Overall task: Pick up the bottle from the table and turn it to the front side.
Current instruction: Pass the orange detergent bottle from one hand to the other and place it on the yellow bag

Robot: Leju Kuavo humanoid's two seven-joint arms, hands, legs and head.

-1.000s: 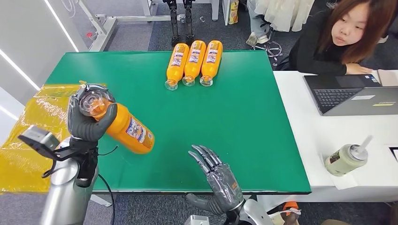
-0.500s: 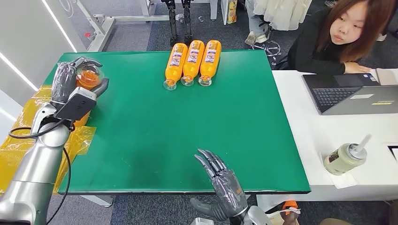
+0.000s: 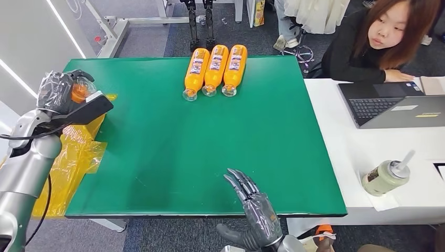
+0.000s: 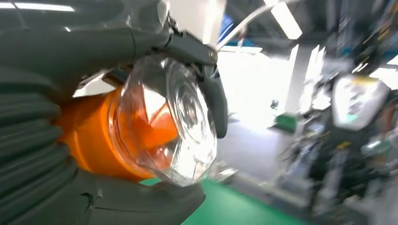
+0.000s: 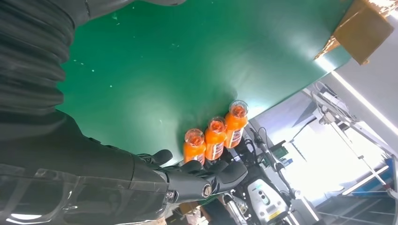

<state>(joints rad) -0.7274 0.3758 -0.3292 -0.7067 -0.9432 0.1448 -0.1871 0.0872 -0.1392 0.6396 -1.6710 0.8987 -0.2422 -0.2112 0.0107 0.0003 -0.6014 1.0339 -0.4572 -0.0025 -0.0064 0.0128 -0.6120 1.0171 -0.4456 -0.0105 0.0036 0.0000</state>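
Bottle held aloft over the desk's far-left corner

The bottle [image 3: 80, 91], orange with a clear domed end, sits gripped in the left robot hand [image 3: 55, 90], raised above the desk [image 3: 173, 147] edge and the yellow sheet [image 3: 73, 152]. It looks like smooth, rigid plastic, full and fairly heavy, so likely slippery; the wider body gives a safer hold than the dome. The right robot hand [image 3: 257, 207] hovers empty, fingers spread, at the near edge. Three more bottles [image 3: 215, 70] lie side by side at the far edge.
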